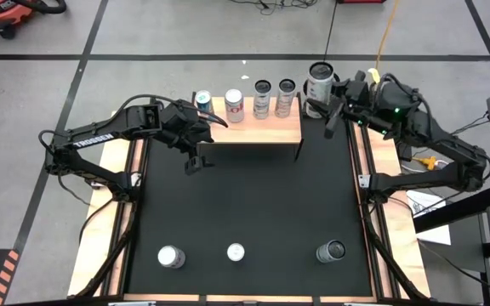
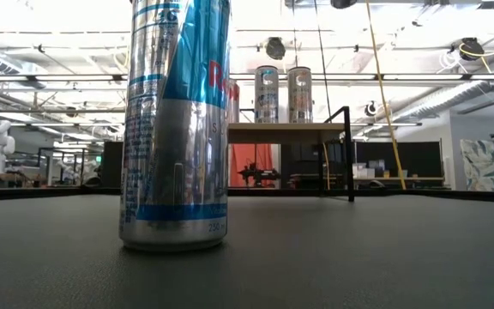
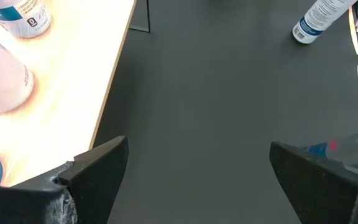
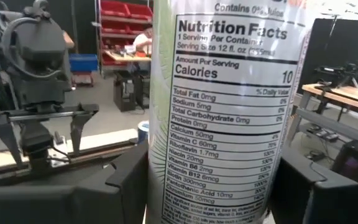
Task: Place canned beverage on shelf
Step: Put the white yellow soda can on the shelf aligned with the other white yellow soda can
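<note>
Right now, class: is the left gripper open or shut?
Open. In the left wrist view the left gripper has its two dark fingers far apart, bare black mat between them, nothing held.

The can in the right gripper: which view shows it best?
The right wrist view: the can fills the frame between the fingers, label readable. The high view shows its top and side; the low and left wrist views miss it.

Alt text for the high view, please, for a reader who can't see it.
Right pincer grips a tall silver can past the right end of the pale wood shelf, where four cans stand in a row. The left pincer, open, hovers by the shelf's left end; three cans wait along the black mat's near edge.
</note>
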{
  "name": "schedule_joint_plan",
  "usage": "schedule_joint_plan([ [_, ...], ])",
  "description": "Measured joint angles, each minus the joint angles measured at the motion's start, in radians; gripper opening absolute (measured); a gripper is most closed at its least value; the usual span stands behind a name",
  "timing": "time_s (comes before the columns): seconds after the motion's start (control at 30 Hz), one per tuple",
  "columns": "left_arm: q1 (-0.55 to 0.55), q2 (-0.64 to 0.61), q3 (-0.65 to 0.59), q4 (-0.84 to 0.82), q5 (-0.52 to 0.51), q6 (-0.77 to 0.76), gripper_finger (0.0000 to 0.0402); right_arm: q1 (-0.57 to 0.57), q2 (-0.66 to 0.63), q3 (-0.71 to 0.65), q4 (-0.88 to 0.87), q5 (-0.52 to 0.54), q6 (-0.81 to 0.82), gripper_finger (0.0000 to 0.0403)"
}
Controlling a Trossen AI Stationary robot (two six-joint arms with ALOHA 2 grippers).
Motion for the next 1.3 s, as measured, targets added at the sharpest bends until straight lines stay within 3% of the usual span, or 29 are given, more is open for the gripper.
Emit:
schedule_joint_plan([
  [0.27, 0.000, 0.000, 0.000, 0.000, 0.000, 0.000, 0.0393, 0.001, -0.095, -0.313, 0.278, -0.084, 0.020, 0.0222],
  [0.57, 0.000, 0.000, 0.000, -0.002, 0.000, -0.006, 0.0393, 0.000, -0.096, -0.567, 0.565, -0.084, 0.019, 0.0222],
  [1.03, 0.000, 0.000, 0.000, -0.002, 0.000, -0.001, 0.0393, -0.080, 0.002, -0.691, 0.789, -0.122, 0.100, 0.0222],
  [1.3, 0.000, 0.000, 0.000, -0.002, 0.000, 0.000, 0.0393, -0.148, 0.076, -0.700, 0.830, -0.246, 0.096, 0.0222],
])
